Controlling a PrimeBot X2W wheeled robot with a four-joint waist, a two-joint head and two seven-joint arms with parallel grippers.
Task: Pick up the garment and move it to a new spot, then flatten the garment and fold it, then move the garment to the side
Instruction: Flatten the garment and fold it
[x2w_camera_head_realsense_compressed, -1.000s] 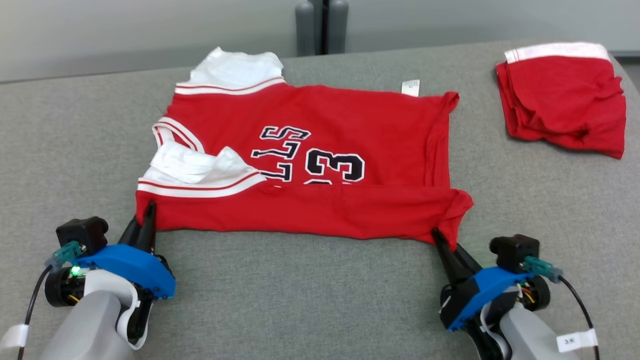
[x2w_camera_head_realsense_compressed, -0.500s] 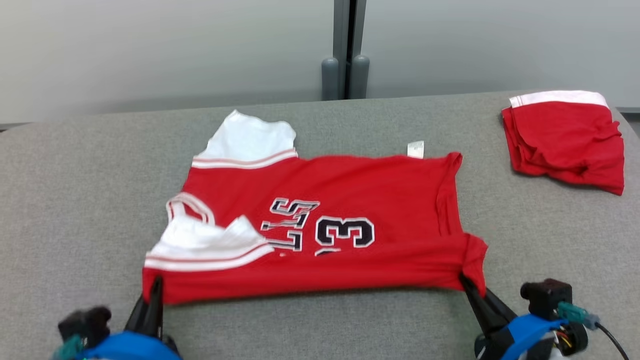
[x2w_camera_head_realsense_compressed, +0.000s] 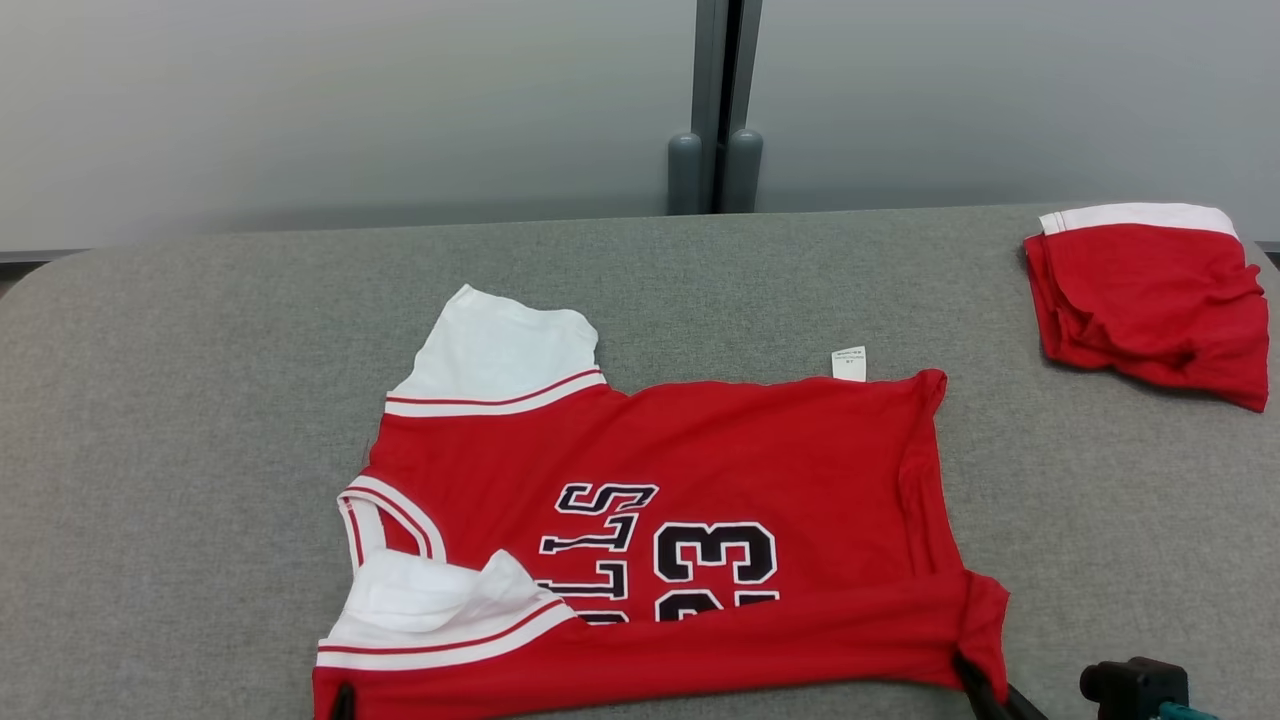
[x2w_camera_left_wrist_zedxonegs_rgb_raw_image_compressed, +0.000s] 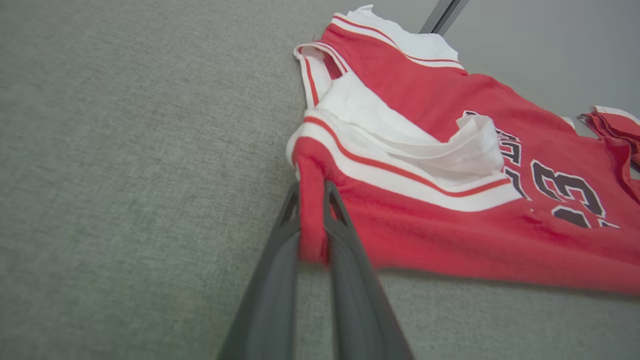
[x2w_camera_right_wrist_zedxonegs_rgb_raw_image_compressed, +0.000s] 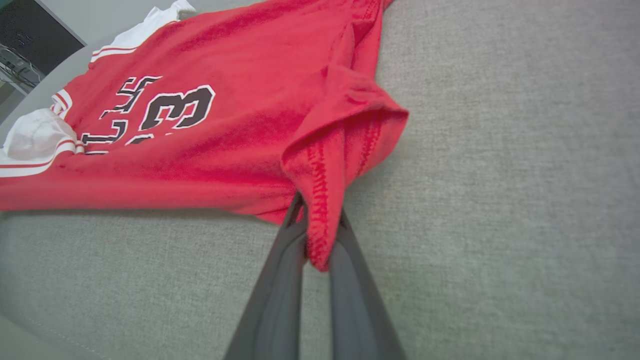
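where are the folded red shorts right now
In the head view the red shorts lie at the table's far right corner, apart from the jersey.

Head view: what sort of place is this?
Probably an indoor test room set up for clothes folding: a grey cloth-covered table, a bare pale wall with a grey post behind it, and a red jersey and red shorts laid out.
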